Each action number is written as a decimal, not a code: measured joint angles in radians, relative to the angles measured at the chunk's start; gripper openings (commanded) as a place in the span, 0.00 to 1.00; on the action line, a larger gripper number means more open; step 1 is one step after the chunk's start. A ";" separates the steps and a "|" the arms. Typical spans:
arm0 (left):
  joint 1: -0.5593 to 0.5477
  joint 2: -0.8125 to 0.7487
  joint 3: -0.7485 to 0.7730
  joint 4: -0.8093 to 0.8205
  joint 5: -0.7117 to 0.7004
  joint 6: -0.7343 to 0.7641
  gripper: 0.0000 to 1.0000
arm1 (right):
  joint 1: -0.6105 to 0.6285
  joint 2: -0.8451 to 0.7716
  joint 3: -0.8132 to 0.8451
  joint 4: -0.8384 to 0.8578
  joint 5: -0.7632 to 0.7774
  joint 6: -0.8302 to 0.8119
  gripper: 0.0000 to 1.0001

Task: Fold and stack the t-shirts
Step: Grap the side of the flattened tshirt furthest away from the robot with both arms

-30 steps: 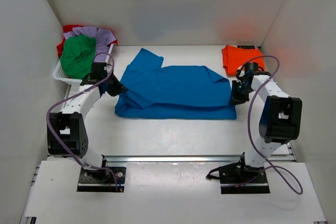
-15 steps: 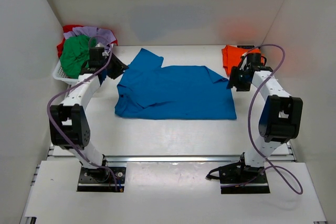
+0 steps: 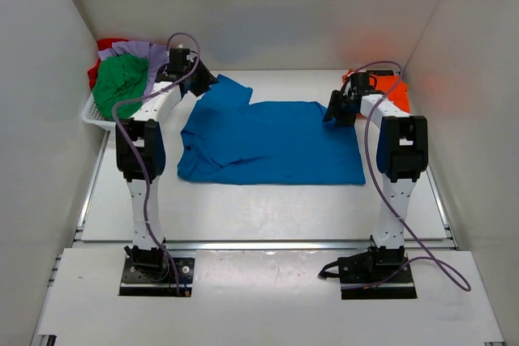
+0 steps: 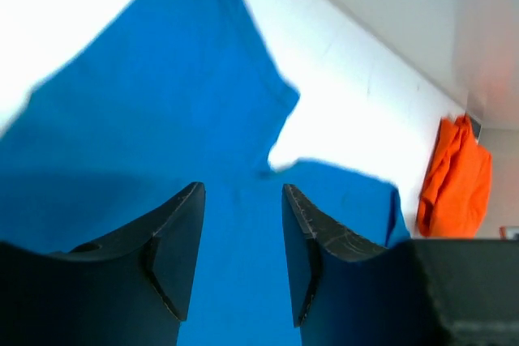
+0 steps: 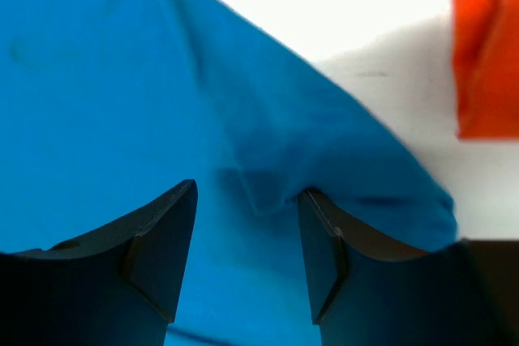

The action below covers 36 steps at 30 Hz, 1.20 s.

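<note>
Tees, five: bright blue cloth tee (image 3: pixel 268 139) centre; orange tee (image 3: pixel 383 91) upper right; green tee (image 3: pixel 120 87), lavender tee (image 3: pixel 159 57), red tee (image 3: pixel 107 44) upper left. Jaws spread on left gripper (image 4: pixel 243 194), right gripper (image 5: pixel 248 192).

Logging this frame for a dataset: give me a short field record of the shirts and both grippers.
blue shirt: spread out, centre
orange shirt: folded, far right
basket: far left, holds green shirt, lavender shirt, red shirt
left gripper: open, over blue shirt's far-left sleeve
right gripper: open, over blue shirt's far-right corner
</note>
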<state>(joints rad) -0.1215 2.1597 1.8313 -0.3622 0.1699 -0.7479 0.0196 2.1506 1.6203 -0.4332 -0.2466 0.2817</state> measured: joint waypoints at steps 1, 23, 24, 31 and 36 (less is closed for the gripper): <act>0.000 0.039 0.057 -0.008 -0.005 0.005 0.54 | 0.003 0.022 0.014 0.002 0.000 0.009 0.50; 0.022 0.507 0.603 -0.141 -0.130 0.078 0.61 | 0.018 0.082 0.079 0.001 0.065 0.036 0.08; 0.021 0.509 0.603 -0.150 -0.135 0.085 0.62 | 0.018 0.080 0.075 0.005 0.066 0.036 0.08; 0.020 0.510 0.603 -0.207 -0.161 0.112 0.74 | 0.018 0.062 0.039 0.038 0.065 0.032 0.07; 0.021 0.512 0.606 -0.230 -0.154 0.109 0.51 | 0.018 0.058 0.031 0.043 0.064 0.030 0.07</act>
<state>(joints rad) -0.1001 2.6717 2.4374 -0.5922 0.0158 -0.6388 0.0380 2.2086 1.6516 -0.3901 -0.1822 0.3119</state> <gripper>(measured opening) 0.701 0.070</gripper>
